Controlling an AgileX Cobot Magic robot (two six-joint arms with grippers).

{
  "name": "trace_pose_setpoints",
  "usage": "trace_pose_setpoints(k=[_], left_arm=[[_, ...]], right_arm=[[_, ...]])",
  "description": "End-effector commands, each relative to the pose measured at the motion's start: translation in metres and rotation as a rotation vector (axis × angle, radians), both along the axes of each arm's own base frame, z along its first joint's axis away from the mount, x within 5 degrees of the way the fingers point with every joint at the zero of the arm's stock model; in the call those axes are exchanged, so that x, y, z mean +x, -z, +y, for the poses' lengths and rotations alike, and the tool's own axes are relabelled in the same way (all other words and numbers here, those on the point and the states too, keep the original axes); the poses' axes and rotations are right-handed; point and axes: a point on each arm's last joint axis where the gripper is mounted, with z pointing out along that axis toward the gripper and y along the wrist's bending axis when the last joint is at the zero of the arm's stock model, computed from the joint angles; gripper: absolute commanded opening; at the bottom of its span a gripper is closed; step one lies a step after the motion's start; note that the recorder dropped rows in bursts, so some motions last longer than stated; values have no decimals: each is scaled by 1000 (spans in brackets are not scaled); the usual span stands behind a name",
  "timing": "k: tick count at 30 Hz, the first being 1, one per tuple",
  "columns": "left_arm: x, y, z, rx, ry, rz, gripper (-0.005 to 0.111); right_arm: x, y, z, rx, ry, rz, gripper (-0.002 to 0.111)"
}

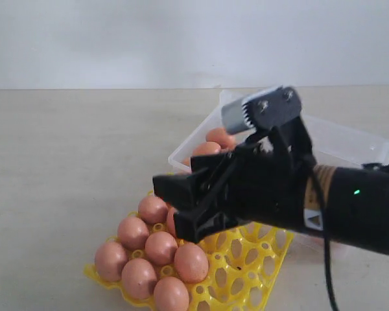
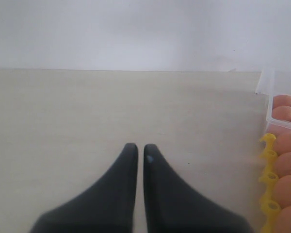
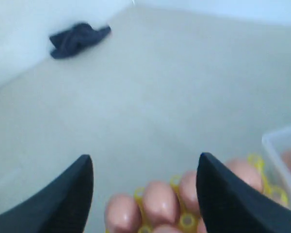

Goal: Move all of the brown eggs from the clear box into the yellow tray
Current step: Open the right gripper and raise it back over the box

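Note:
The yellow tray (image 1: pixel 246 259) lies at the front with several brown eggs (image 1: pixel 161 247) seated in its left cups. The clear box (image 1: pixel 350 139) stands behind it, and a few brown eggs (image 1: pixel 215 137) show at its left end. My right gripper (image 1: pixel 172 207) hovers above the tray's egg rows, open, with nothing between its fingers. The right wrist view shows its open gripper (image 3: pixel 145 158) over eggs (image 3: pixel 160 201) set among yellow pegs. My left gripper (image 2: pixel 140 146) is shut on nothing over bare table, left of the tray's edge (image 2: pixel 267 174). The right arm hides much of the box.
The tray's right-hand cups (image 1: pixel 259 243) are unfilled. In the right wrist view a dark, blurred shape (image 3: pixel 80 38) lies far off on the table, and I cannot tell what it is. A pale wall rises behind the table.

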Motion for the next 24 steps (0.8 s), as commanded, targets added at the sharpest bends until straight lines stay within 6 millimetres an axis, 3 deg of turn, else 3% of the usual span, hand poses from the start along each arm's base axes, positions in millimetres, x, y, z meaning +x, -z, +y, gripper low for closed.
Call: trace_pose_setpoints(k=[1,4,5,10,13,16,19,24], left_arm=[[0,1,0,3,5,-1,4],[0,1,0,3,5,-1,4],[0,1,0,2,5,-3,4],[0,1,0,2,5,-3,4],[0,1,0,2,5,-3,4],[0,1,0,2,5,-3,4],[0,1,0,2,5,-3,4],[0,1,0,2,5,-3,4]], right_arm=[[-11,-54,-11,-2,-4,-243,38],[-10,-87,-20,-128,43,-345,6],[-7,-97,-21,-170,59,-366,0],[12,-141,-18,-258,141,-372,0],[38,-156,-22,-311,254,-256,0],[74,-150,-35,-436,401,-58,0],[101,-131,-54,-678,480,140,0],[124,-90,-78,-989,346,512,0]])
